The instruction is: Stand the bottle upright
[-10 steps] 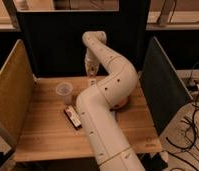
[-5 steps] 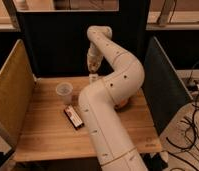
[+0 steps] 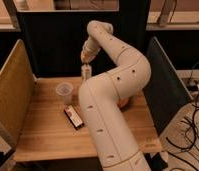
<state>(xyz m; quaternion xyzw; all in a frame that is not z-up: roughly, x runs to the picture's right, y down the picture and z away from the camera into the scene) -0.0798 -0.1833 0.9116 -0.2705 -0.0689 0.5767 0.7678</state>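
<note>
White-cream slim plastic bottle (image 3: 85, 74), judged light and slick, is best gripped mid-body; claw (image 3: 86, 63) is seen at its top, gripping it.

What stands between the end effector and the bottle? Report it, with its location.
Nothing visible does. The end effector is right at the top of the bottle, near the back of the table. The cup and the dark packet sit nearer the front, off to one side and clear of both.

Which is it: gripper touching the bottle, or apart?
Touching. The camera view shows the gripper directly above the bottle, with its fingers shut on the top.
</note>
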